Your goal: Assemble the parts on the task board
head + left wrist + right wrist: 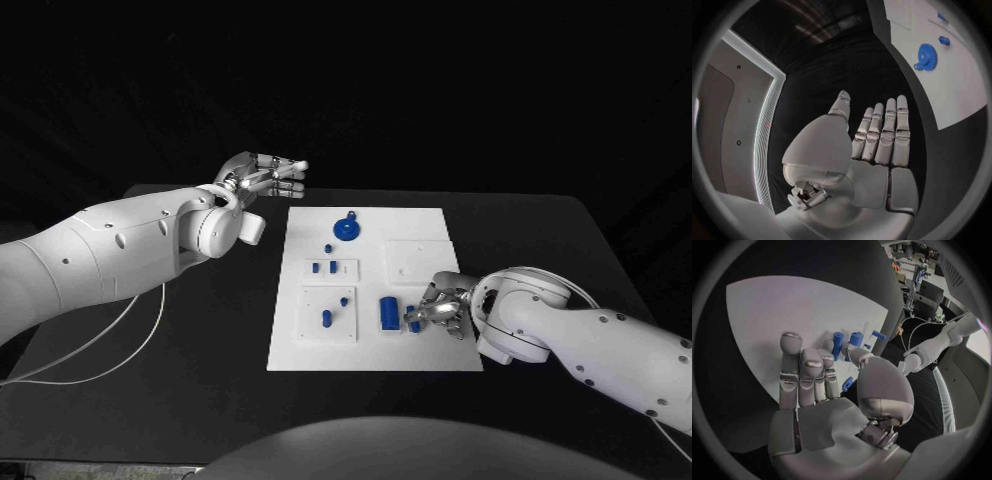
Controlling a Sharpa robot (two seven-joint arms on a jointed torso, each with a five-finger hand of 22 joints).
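The white task board (378, 345) lies mid-table. A blue gear (346, 228) stands at its far end, also seen as the gear (927, 55) on the board (954, 90). Small blue parts (326, 267) sit in raised blocks at the board's left. A blue cylinder (388, 313) lies near the front. My right hand (444, 305) hovers over the board's right front beside that cylinder; a small blue part (847, 384) shows pinched between its thumb and fingers (807, 372). My left hand (264, 180) hovers off the board's far left corner, fingers (882, 132) straight, holding nothing.
A square white block (414, 257) lies on the board just beyond my right hand. More blue pegs (856, 339) stand past its fingertips. A thin white cable (101, 350) runs over the black table (562, 240) at the left.
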